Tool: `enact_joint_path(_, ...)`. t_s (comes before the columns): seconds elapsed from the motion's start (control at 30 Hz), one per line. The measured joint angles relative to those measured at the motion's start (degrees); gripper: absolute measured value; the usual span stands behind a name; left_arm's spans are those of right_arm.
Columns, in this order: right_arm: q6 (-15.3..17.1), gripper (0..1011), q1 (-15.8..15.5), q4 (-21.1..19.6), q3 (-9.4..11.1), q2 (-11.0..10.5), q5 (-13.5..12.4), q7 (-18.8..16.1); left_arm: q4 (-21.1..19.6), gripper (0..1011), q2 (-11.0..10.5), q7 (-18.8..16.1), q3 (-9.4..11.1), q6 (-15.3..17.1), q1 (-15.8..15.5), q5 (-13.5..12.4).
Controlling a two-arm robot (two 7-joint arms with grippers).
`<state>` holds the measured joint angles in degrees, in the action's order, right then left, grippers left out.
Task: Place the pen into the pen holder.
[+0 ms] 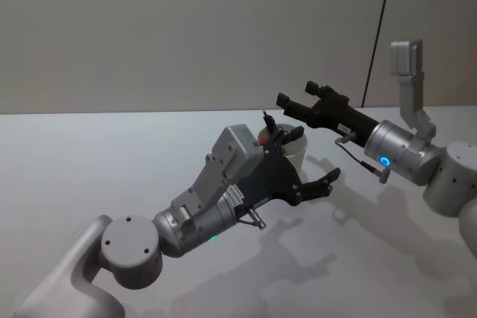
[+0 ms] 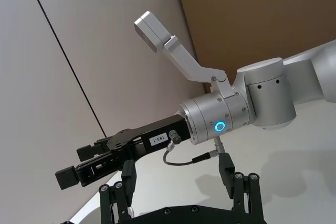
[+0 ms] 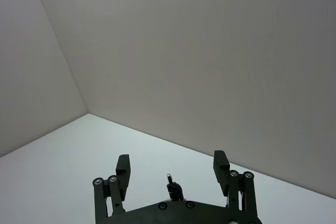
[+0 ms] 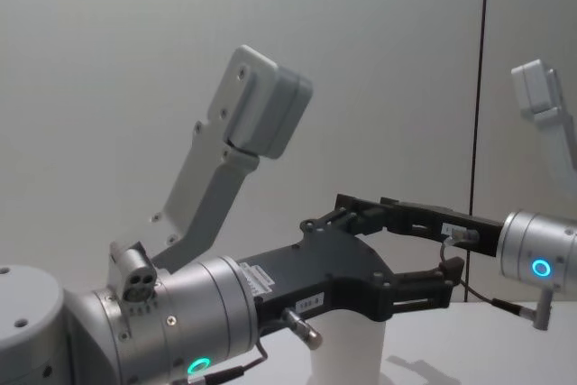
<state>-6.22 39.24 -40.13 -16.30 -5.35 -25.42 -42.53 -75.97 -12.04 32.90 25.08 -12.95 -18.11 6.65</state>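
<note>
The left claw [image 1: 302, 161] reaches forward from the near left, fingers spread wide. The right claw [image 1: 294, 102] stretches in from the right, raised, fingers apart, its tips just beyond the left claw's.

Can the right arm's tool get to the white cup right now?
Probably not easily: the left tool sits open right in front of the cup, crowding it, while the right tool hangs open just above and behind.

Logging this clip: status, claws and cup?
Left claw open beside white paper cup. Right claw open, empty, above the cup. Something dark and red in cup.
</note>
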Motion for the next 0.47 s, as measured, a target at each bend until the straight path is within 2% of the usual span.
enact_joint_path(0.07,-0.01,1001,0.01,0.02,-0.01,0.00,0.00,0.01,0.00,1004,0.00,0.00,0.00,0.00,0.00,0.00)
enact_joint_path(0.47,-0.12,1001,0.09,0.25,-0.10,0.07,-0.04,0.10,0.00,1004,0.00,0.00,0.00,0.00,0.00,0.00)
